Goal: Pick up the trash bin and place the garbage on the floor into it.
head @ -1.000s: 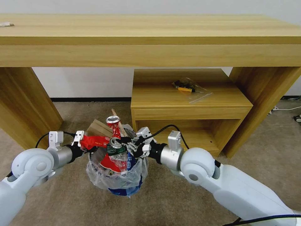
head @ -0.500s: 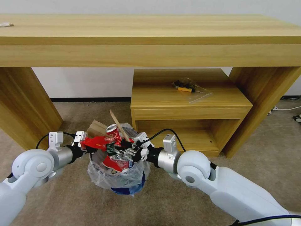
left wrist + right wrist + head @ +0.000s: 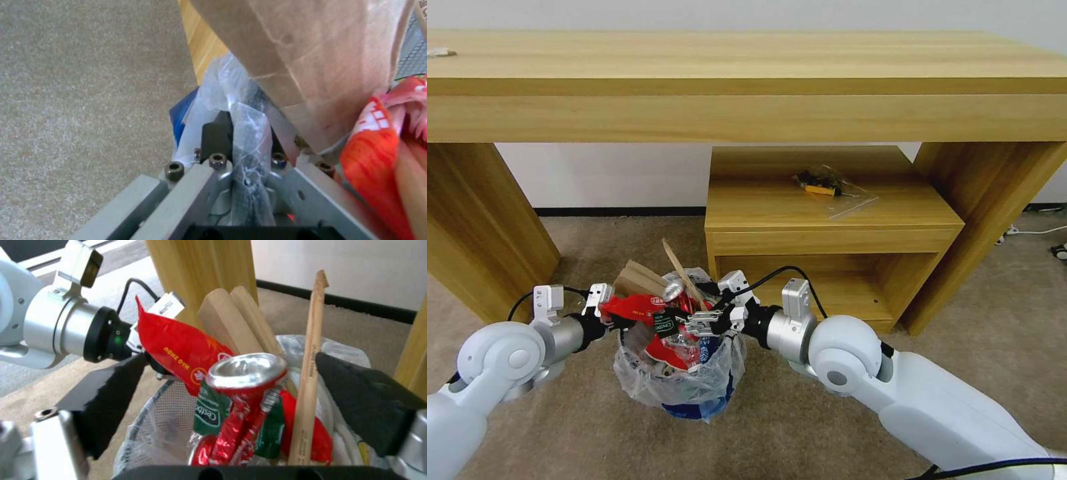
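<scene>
Both tools meet at a full trash bin held in front of the table.

The left tool [image 3: 606, 313] is clamped on the near-left rim of the trash bin [image 3: 694, 390], its fingers [image 3: 217, 138] pinching the crinkly plastic bag [image 3: 247, 130]. The right tool [image 3: 697, 323] hangs over the bin's mouth with its fingers [image 3: 106, 400] spread wide apart on either side of a crushed red can [image 3: 240, 396]. A red wrapper [image 3: 178, 350], folded cardboard [image 3: 236, 323] and a wooden stick [image 3: 309, 373] poke up out of the bin. Beige carpet, the floor [image 3: 800, 433], lies below, and a low shelf unit [image 3: 827, 220] stands under the table.
</scene>
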You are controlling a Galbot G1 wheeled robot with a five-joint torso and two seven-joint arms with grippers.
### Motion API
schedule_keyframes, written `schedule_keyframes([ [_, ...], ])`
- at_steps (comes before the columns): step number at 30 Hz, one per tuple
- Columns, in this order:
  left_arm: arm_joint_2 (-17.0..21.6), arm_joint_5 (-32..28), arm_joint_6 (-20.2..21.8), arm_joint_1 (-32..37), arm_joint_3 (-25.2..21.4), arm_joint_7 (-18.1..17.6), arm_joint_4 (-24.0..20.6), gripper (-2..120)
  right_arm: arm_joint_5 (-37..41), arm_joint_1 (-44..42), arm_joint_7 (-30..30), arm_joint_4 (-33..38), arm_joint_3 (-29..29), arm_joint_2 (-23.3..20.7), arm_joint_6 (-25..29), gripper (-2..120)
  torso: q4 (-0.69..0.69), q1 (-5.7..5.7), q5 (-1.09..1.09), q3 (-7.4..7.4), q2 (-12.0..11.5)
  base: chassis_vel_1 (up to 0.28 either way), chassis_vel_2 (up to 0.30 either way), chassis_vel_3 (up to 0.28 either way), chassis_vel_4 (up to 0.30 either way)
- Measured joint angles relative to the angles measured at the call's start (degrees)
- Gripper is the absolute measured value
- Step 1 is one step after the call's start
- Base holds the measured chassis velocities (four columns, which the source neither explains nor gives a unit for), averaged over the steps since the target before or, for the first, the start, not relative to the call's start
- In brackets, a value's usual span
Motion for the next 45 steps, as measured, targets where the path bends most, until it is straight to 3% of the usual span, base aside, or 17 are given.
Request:
schedule_keyframes([
  [21,-1.1,-0.6,0.0,0.6,-0.5,-0.7,0.9,0,-0.6,-2.3,-1.0,3.3,5.2,-0.4,2.8,100,0.00,0.00,0.00,0.00,0.0,0.000,0.000,0.000,0.000],
  [25,-1.4,-0.4,0.0,1.2,-1.1,-0.7,1.0,0,-4.1,-5.0,-2.2,4.1,9.0,-1.5,4.3,100,0.01,0.00,0.00,0.00,0.0,0.000,0.000,0.000,0.000],
  [30,-1.7,0.3,0.0,2.1,-2.1,-0.4,1.6,0,-13.9,-11.6,-3.7,3.3,13.8,-4.0,10.3,100,-0.01,0.00,0.01,0.00,0.0,0.000,0.000,0.000,0.000],
  [37,-2.7,0.6,0.0,3.6,-4.6,0.0,2.0,0,-19.4,-23.6,-2.4,4.3,25.1,-5.1,14.4,100,0.00,0.00,0.01,0.00,0.0,0.000,0.000,0.000,0.000],
  [39,-3.4,0.9,0.0,4.1,-5.5,-0.1,2.0,0,-23.0,-30.8,-2.2,3.9,31.5,-4.5,16.4,100,0.01,0.00,0.00,-0.01,0.0,0.000,0.000,0.000,0.000],
  [41,-3.5,1.0,0.0,4.2,-5.6,-0.1,2.1,0,-23.7,-32.3,-2.2,3.8,32.6,-4.2,16.8,100,0.00,0.00,-0.01,0.00,0.0,0.000,0.000,0.000,0.000],
  [44,-4.9,3.6,0.0,6.1,-7.2,1.2,2.3,0,-28.0,-44.6,-2.6,2.7,43.7,-1.2,20.6,100,-0.04,-0.01,-0.03,-0.01,0.0,0.000,0.000,0.000,0.000],
  [45,-4.9,3.6,0.0,6.1,-7.2,1.2,2.3,0,-28.0,-44.6,-2.6,2.7,43.7,-1.2,20.6,100,-0.04,-0.01,-0.03,-0.01,0.0,0.000,0.000,0.000,0.000],
])
